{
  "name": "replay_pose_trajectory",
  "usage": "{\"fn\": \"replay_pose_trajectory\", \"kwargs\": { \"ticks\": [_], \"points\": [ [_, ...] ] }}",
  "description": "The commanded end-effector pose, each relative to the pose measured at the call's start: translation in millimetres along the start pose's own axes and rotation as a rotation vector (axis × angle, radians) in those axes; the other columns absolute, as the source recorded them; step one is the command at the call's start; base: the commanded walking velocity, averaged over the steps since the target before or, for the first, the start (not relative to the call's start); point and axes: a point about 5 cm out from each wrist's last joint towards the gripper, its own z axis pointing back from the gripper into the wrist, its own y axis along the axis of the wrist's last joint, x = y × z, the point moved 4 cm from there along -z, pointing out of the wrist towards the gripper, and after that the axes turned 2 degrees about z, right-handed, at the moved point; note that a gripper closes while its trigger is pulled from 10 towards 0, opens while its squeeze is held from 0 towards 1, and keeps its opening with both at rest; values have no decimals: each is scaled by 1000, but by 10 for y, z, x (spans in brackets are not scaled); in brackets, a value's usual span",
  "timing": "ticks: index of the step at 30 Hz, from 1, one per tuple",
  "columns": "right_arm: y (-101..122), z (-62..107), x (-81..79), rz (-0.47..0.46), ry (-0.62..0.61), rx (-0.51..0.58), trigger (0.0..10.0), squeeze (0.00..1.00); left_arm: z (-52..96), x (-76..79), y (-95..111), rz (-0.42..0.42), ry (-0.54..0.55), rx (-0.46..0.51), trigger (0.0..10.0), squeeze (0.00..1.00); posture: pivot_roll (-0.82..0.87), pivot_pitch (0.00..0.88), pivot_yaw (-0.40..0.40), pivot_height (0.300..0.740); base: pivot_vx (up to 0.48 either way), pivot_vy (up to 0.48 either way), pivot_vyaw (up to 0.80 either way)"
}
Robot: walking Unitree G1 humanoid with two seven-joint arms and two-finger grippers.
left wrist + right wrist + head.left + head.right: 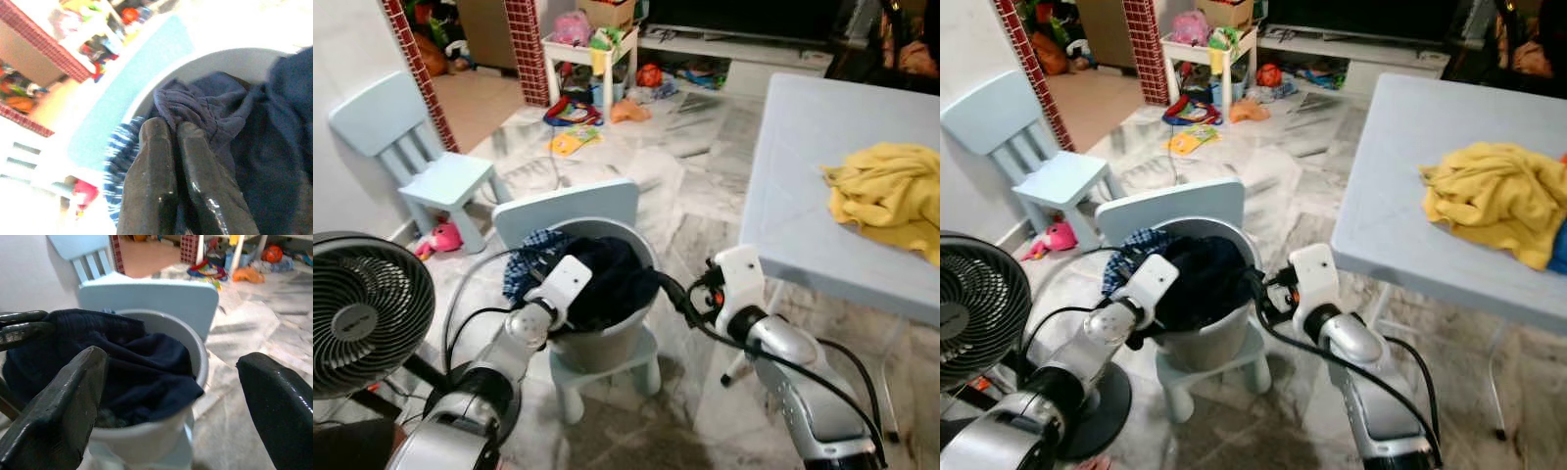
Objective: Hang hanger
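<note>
A grey bucket (612, 345) stands on a small pale-blue chair (570, 208) right in front of me. It is stuffed with a dark blue garment (612, 274), and a blue checked cloth (522, 259) hangs over its left rim. My left gripper (172, 128) reaches into the bucket from the left and is shut on a fold of the dark blue garment (195, 100). My right gripper (171, 360) is open, just off the bucket's right rim (198, 355), its fingers (63, 396) spread wide and holding nothing.
A pale-blue table (803, 176) with a crumpled yellow cloth (891, 191) stands on my right. A black fan (357, 313) is close on the left. Behind it are another pale-blue child's chair (426, 147) and a pink toy (440, 238). Toys litter the marble floor farther back.
</note>
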Motion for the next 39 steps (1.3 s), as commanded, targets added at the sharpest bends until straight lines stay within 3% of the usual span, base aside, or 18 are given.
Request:
{"fn": "replay_pose_trajectory", "kwargs": {
  "ticks": [1, 2, 3, 4, 5, 7, 8, 10, 12, 15, 18, 21, 22, 29, 39],
  "points": [
    [93, -38, 7, -25, -15, 54, 10000, 0, 62, -117, 82, -13, 67, 44, 0, 0, -84, 0, 60, 740, 0, 0, 0],
    [174, -57, 25, -46, -38, 102, 10000, 0, 164, -213, 143, 21, 137, 86, 0, 0, -64, 0, 67, 740, 0, 0, 0],
    [174, -57, 25, -46, -38, 102, 10000, 0, 164, -213, 143, 21, 137, 86, 0, 0, -64, 0, 67, 740, 0, 0, 0],
    [301, -79, 76, -78, -86, 180, 10000, 0, 401, -400, 259, 101, 282, 152, 0, 0, -51, 0, 69, 740, 0, 0, 0],
    [301, -79, 76, -78, -86, 180, 10000, 0, 401, -400, 259, 101, 282, 152, 0, 0, -51, 0, 69, 740, 0, 0, 0],
    [328, -92, 142, -64, -135, 192, 10000, 0, 610, -505, 386, 154, 381, 227, 0, 0, -28, 0, 72, 740, 0, 0, 0],
    [328, -92, 142, -64, -135, 192, 10000, 0, 610, -505, 386, 154, 381, 227, 0, 0, -28, 0, 72, 740, 0, 0, 0],
    [347, -87, 227, -43, -185, 207, 10000, 0, 788, -525, 475, 175, 439, 289, 0, 0, -17, 0, 72, 740, 0, 0, 0],
    [347, -79, 295, -41, -218, 212, 10000, 0, 876, -524, 500, 165, 470, 314, 0, 0, -13, 0, 71, 740, 0, 0, 0],
    [326, -69, 412, -44, -267, 215, 10000, 0, 1019, -489, 479, 168, 504, 311, 0, 0, -12, 0, 70, 740, 0, 0, 0],
    [307, -61, 460, -43, -282, 211, 10000, 0, 1046, -450, 435, 183, 498, 290, 863, 0, -21, 0, 68, 740, 0, 0, 0],
    [269, -49, 532, -33, -310, 203, 10000, 0, 1016, -327, 434, 250, 432, 251, 8157, 0, -33, 0, 66, 740, 0, 0, 0],
    [266, -48, 537, -33, -313, 203, 10000, 0, 991, -305, 447, 256, 415, 245, 10000, 0, -38, 0, 69, 740, 0, 0, 0],
    [240, -44, 553, -35, -331, 205, 10000, 0, 945, -246, 467, 293, 363, 235, 10000, 0, -49, 0, 81, 740, 0, 0, -136],
    [238, -77, 533, -51, -329, 209, 10000, 0, 854, -161, 495, 358, 311, 216, 10000, 0, -58, 0, 82, 740, 0, 0, -776]
  ]
}}
